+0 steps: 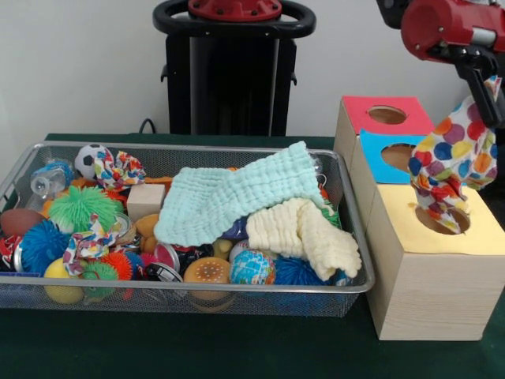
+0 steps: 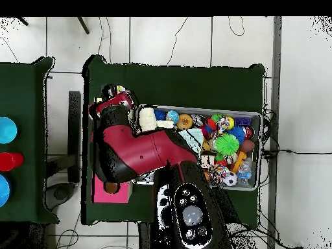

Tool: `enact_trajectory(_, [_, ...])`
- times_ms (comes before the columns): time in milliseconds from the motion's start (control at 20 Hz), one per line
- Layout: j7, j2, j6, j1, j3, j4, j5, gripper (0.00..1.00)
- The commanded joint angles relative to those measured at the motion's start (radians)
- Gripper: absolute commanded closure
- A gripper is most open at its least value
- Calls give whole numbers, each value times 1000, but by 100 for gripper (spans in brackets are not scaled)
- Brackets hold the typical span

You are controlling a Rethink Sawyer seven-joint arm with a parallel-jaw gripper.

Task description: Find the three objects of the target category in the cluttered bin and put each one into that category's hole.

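The polka-dot fabric cloth (image 1: 453, 170) hangs at three o'clock, its lower end inside the yellow-topped wooden box's round hole (image 1: 442, 220). The black gripper (image 1: 483, 91) pinches its top; the near fingertip shows in front of the fabric.

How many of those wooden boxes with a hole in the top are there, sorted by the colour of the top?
red top: 1
blue top: 1
yellow top: 1
Total: 3
The spotted cloth hanging from the gripper partly hides the yellow one's hole.
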Motion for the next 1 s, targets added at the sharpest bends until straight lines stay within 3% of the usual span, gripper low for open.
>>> enact_trajectory(50, [176,77,-74,22,-89,91,1,100])
enact_trajectory(300, [192,110,-101,67,-161,107,46,100])
enact_trajectory(700, [228,147,-93,89,-199,137,101,100])
enact_trajectory(850, [255,155,-104,87,-194,160,132,100])
enact_trajectory(1000, [285,143,-104,50,-129,187,141,100])
